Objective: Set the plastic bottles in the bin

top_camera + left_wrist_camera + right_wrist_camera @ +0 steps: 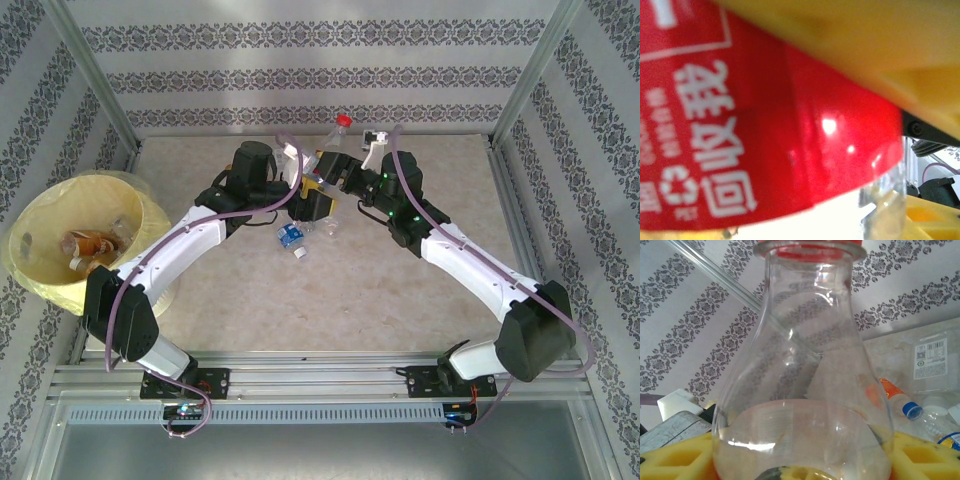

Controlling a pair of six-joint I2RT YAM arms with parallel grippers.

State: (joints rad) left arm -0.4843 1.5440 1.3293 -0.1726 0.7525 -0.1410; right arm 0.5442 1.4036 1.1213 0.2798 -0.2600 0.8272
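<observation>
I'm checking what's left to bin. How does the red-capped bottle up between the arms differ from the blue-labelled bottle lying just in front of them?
The red-capped bottle stands cap-up between the arms; the blue-labelled bottle lies on its side on the table. The red-capped bottle wears a red label, the blue-labelled bottle a blue one. Both are clear plastic, and neither is in the bin yet.

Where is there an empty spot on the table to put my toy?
Biggest bare patch: the near middle of the table, between the left arm and right arm. Also bare: the far right corner, beyond the right arm, and the far left, behind the left arm. Crowded: the centre, where bottles lie under the arms' tips.
</observation>
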